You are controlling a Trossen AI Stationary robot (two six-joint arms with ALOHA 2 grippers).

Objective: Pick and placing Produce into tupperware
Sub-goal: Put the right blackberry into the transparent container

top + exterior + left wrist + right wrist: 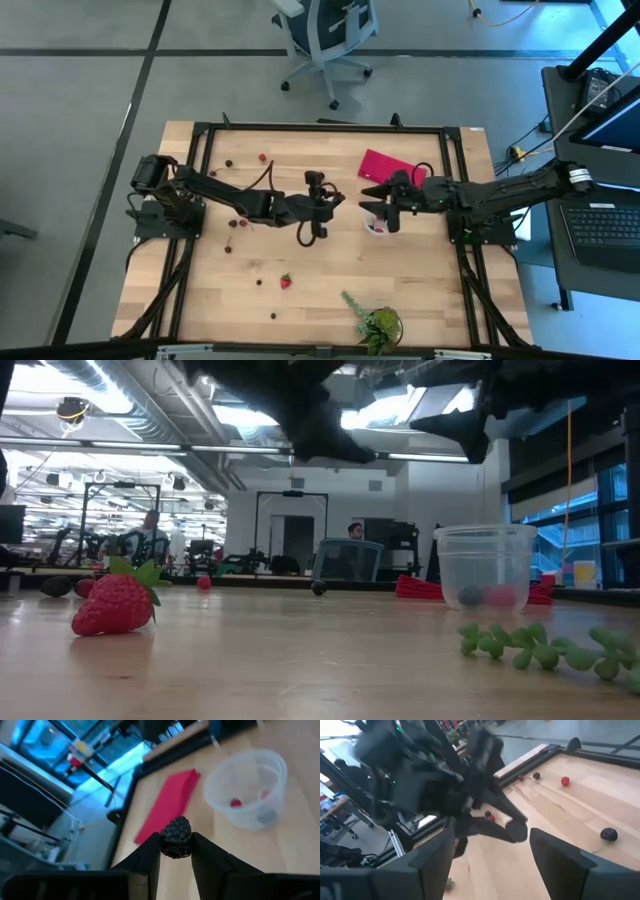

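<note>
Left gripper (176,851) pinching a dark berry (176,837) mid-table beside the cup (247,787), cup holding red and dark fruit, right gripper (378,205) wide open over the cup, strawberry (115,603) near front edge

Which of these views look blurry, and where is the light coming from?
Right wrist view: the left arm and its pincer are smeared by motion blur. Low view: bright ceiling lights behind, so the arms overhead are silhouettes. Left wrist view: the dark bumpy berry is sharp, the small round clear plastic cup softer.
</note>
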